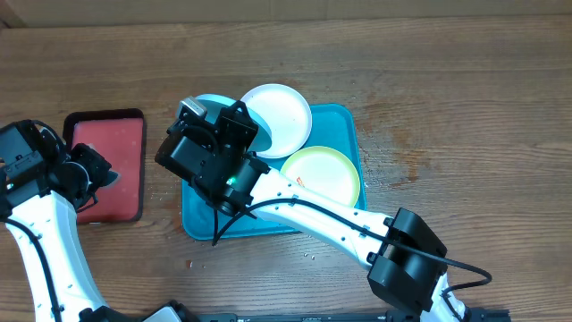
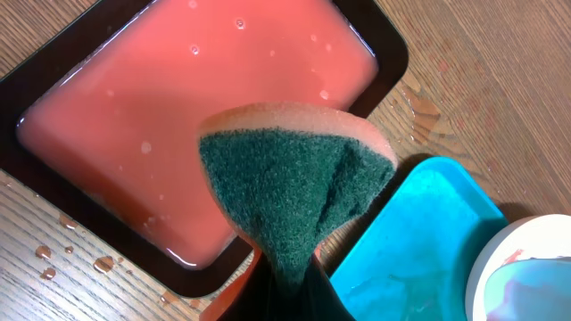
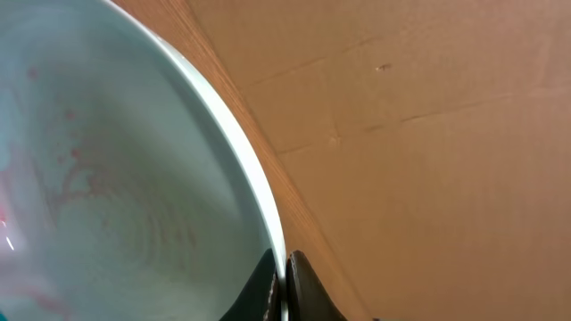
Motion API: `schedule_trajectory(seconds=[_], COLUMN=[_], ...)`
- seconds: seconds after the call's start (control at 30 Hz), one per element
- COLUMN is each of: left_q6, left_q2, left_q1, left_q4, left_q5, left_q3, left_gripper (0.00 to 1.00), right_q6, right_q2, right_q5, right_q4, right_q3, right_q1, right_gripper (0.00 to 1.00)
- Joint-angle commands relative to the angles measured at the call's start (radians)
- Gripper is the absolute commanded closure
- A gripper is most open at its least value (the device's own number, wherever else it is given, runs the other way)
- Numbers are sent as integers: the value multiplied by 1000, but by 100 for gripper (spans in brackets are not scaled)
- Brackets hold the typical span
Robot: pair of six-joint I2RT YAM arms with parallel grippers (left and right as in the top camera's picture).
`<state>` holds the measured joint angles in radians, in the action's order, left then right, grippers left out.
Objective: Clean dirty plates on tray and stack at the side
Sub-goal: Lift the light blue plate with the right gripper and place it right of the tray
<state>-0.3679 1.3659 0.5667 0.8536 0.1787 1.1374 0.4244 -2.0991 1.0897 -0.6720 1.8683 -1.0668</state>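
Your right end effector (image 3: pixel 284 283) is pinched narrow on the rim of the round, shallow light blue plastic plate (image 3: pixel 134 178). The plate's face carries reddish smears, and it looks tipped up from the large teal rectangular plastic tray (image 1: pixel 344 121) below it. That is an edge grip only. If the scrub presses hard or off-centre, the plate could pivot between the fingers or slip out, and wet plastic would make this likelier.

Your left end effector (image 2: pixel 285 301) is closed on a green-faced, orange-backed scouring sponge (image 2: pixel 294 187). Beneath it is the small dark-rimmed red tray (image 2: pixel 393 62), which holds pinkish liquid. Droplets already lie on the wooden desk (image 1: pixel 447 72) beside that tray, so a soaked sponge may drip on its way to the plate and leave slick patches.

Watch 3 more things:
1. The right wrist's bulk sits over much of the held plate, so the left arm could knock it on approach.
2. The round white plastic plate (image 1: pixel 279 114) lies just right of the right end effector, and a swing of the held plate could clip it.
3. The round yellow-green plastic plate (image 1: pixel 323 174) lies behind that end effector beside the forearm, where a low retreat could drag it.
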Motion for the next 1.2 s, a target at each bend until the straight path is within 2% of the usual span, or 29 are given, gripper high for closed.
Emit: schedule_trajectory(seconds=[0.0,0.07,0.17,0.23,0.27,0.33,0.4,0.47,0.6,0.7,0.8,1.0,1.17], left_q6=[-14,-14,-14,-14,-14,-14,-14,-14,-14,-14,-14,-38,-40], left_q2=[-13,-13,-13,-13,-13,-13,-13,-13,-13,-13,-13,-13,-13], left_q1=[3,3,3,3,3,3,3,3,3,3,3,3,3], left_q4=[-1,-1,0,0,0,-1,-1,-2,0,3,-2,-37,-54], left_q5=[-3,-5,-6,-6,-6,-6,-6,-6,-6,-6,-6,-6,-6], left_q3=[12,12,12,11,12,12,12,11,11,12,11,11,11], left_gripper=[96,96,96,96,96,96,96,96,96,96,96,96,96], right_q6=[-2,-60,-188,-212,-212,-229,-314,-377,-402,-536,-555,-529,-496], right_q2=[41,41,40,38,38,48,73,100,132,141,136,97,18], right_q5=[16,-49,-295,-501,-526,-406,-262,-305,-750,-1207,-1475,-1485,-1438], right_q4=[8,-9,-86,-110,-119,-137,-122,-97,-134,-187,-267,-423,-513], right_q3=[32,32,28,16,12,14,14,14,14,14,11,-4,-12], right_q1=[2,8,36,70,86,102,109,133,270,496,703,1028,1193], right_gripper=[96,96,96,96,96,96,96,96,96,96,96,96,96])
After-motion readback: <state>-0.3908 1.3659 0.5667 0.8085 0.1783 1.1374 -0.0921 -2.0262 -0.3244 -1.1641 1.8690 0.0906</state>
